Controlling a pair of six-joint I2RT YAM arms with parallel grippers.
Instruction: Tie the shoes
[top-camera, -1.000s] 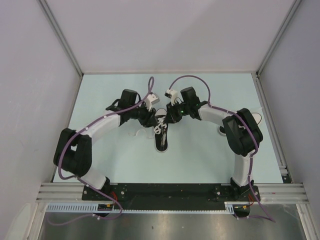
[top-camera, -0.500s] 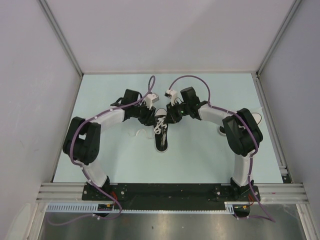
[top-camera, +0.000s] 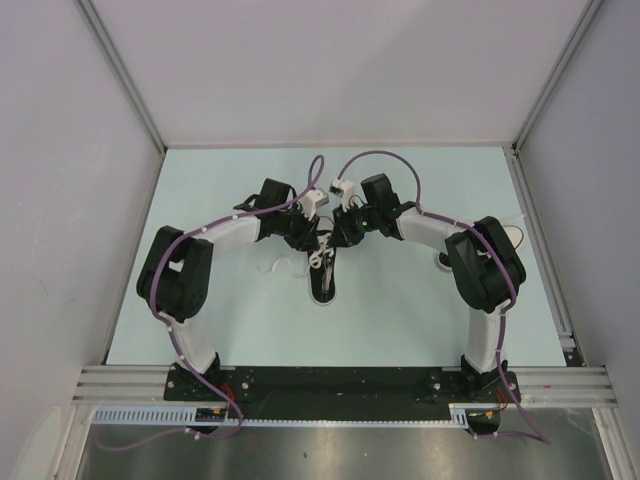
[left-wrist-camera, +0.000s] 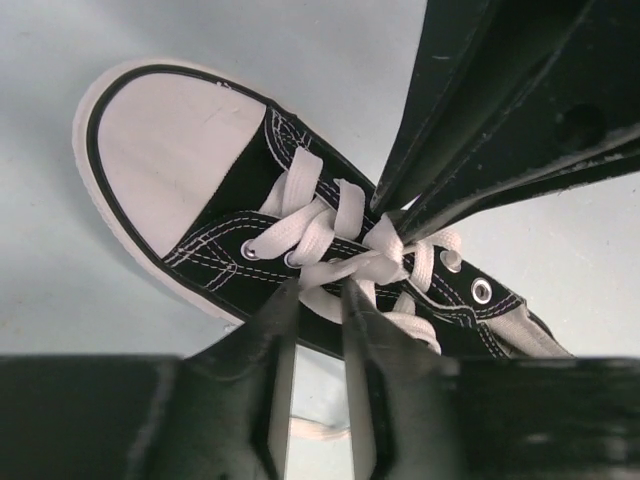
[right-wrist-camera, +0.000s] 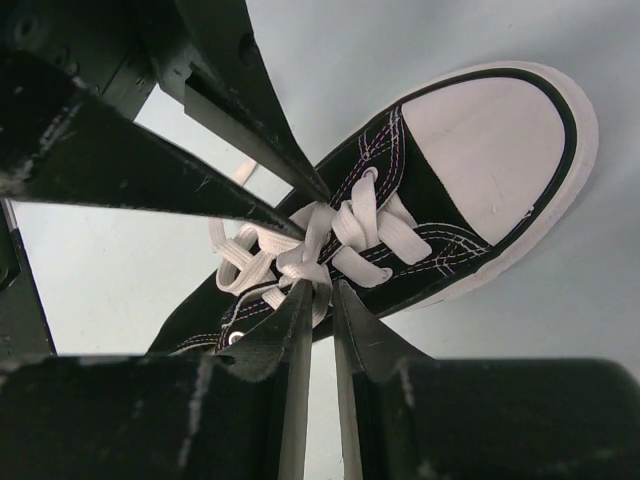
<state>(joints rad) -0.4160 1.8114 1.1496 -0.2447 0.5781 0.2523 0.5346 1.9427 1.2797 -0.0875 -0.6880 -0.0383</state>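
A small black sneaker (top-camera: 324, 285) with a white toe cap (left-wrist-camera: 160, 150) lies mid-table, toe pointing away from the arm bases. Both grippers meet over its white laces (left-wrist-camera: 330, 215). My left gripper (left-wrist-camera: 320, 295) stands partly open, a lace strand lying across the gap at its fingertips. My right gripper (right-wrist-camera: 322, 290) is shut on a lace strand next to the knot. The right fingers (left-wrist-camera: 470, 110) come in from the upper right of the left wrist view. One loose lace end (top-camera: 278, 267) trails on the table left of the shoe.
The other sneaker (top-camera: 513, 237) lies at the right, mostly hidden behind the right arm's elbow, with its two ends showing. Grey walls close in the pale blue table on three sides. A metal rail (top-camera: 340, 380) runs along the near edge.
The left arm's elbow has swung inward and its gripper has shifted right onto the laces, its jaws narrowing. The right arm and the shoe have stayed put.
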